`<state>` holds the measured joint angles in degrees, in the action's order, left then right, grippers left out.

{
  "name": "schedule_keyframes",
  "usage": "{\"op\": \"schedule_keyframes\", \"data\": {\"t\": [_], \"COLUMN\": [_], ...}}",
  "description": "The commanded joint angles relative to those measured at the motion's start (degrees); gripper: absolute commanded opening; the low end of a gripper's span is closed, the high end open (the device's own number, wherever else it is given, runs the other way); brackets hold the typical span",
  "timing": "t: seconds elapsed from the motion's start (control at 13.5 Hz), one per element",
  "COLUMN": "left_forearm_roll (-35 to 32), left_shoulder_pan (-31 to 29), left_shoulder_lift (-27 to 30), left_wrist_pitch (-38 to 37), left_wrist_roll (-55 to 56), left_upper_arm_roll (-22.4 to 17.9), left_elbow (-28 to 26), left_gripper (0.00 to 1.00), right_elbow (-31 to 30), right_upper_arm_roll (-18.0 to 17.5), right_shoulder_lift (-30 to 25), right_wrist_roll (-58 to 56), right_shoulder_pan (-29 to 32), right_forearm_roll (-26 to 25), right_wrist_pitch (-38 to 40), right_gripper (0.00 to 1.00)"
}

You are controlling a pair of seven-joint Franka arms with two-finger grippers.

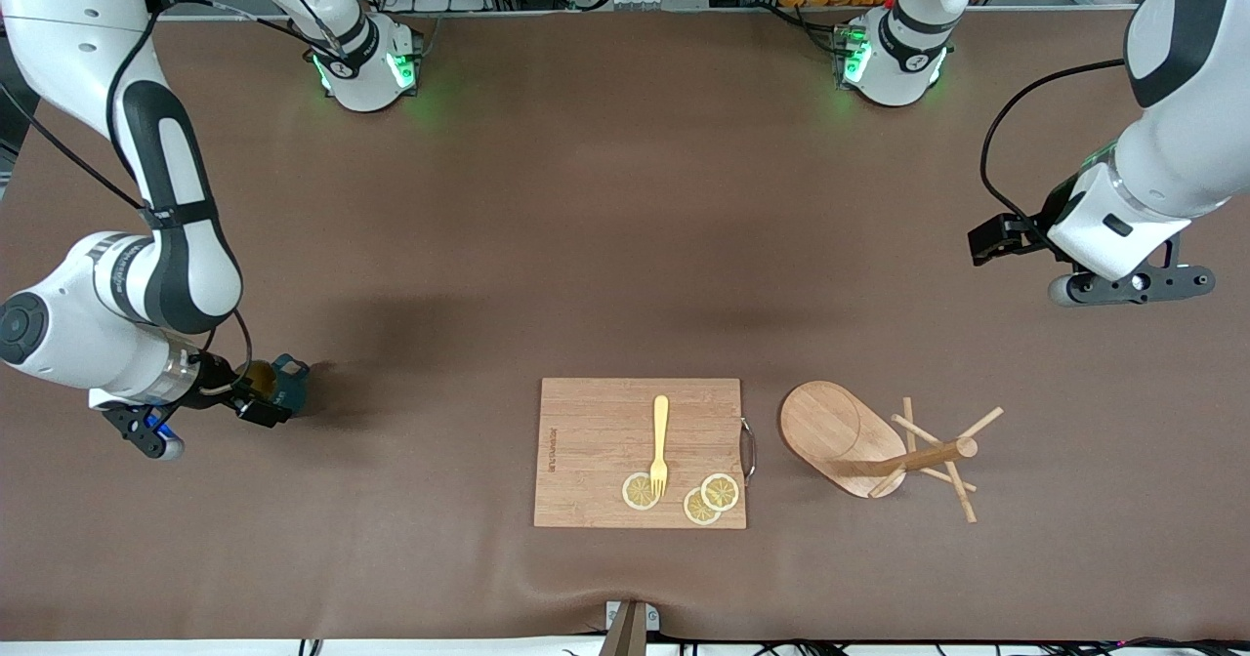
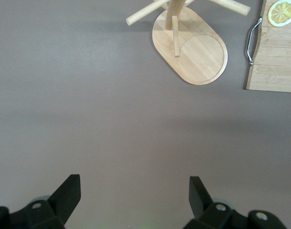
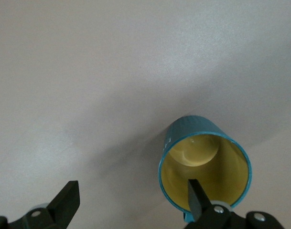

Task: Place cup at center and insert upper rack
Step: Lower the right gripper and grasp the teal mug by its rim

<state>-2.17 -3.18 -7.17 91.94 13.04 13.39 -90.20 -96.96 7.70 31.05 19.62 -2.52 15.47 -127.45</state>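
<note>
Right gripper [image 1: 256, 394] sits spread at the cup [image 1: 283, 383], one finger inside its rim [image 3: 195, 198]; closing off-centre could tip it. At three o'clock from the cutting board [image 1: 640, 451], the rack [image 1: 879, 441] stands upright; left gripper [image 1: 991, 241] waits, unclenched.

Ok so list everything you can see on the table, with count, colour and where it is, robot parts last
cup: one, dark teal with yellowish inside, toward the right arm's end of the table
cutting board: one, light wood, metal handle, near the front camera
fork: one, yellow, on the cutting board
lemon slices: three, yellow, on the cutting board's near edge
upper rack: one, light wood, beside the cutting board toward the left arm's end
table: one, brown
right gripper: one, black fingers open, one finger inside the cup's rim
left gripper: one, black fingers open, over bare table
</note>
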Motion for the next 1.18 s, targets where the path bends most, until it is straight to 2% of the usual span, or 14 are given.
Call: {"op": "schedule_keyframes", "data": {"t": [0.0, 0.37, 0.52, 0.67, 1.11], "left_forearm_roll": [-0.73, -0.47, -0.38, -0.38, -0.47], "left_shoulder_pan": [0.02, 0.1, 0.1, 0.1, 0.19], "left_shoulder_lift": [0.14, 0.14, 0.23, 0.31, 0.58], "left_wrist_pitch": [0.34, 0.34, 0.34, 0.25, -0.36], "left_wrist_roll": [1.02, 0.85, 0.76, 0.67, 0.66], "left_upper_arm_roll": [0.32, 0.32, 0.32, 0.32, 0.32], "left_elbow": [-0.16, -0.24, -0.24, -0.24, 0.37], "left_gripper": [1.0, 1.0, 1.0, 1.0, 1.0], "right_elbow": [0.98, 0.81, 0.81, 0.72, 0.72], "right_upper_arm_roll": [0.03, 0.03, 0.03, 0.03, 0.03], "right_shoulder_lift": [1.9, 3.92, 3.93, 3.93, 3.58], "right_wrist_roll": [0.59, 0.51, 0.42, 0.07, -0.55], "right_shoulder_pan": [0.24, 1.03, 1.03, 1.2, 1.47], "right_forearm_roll": [1.06, 1.14, 1.14, 0.97, 0.88], "right_wrist_pitch": [-0.86, -0.78, -0.34, -0.08, 0.71], "right_gripper": [1.0, 1.0, 0.85, 0.57, 0.16]}}
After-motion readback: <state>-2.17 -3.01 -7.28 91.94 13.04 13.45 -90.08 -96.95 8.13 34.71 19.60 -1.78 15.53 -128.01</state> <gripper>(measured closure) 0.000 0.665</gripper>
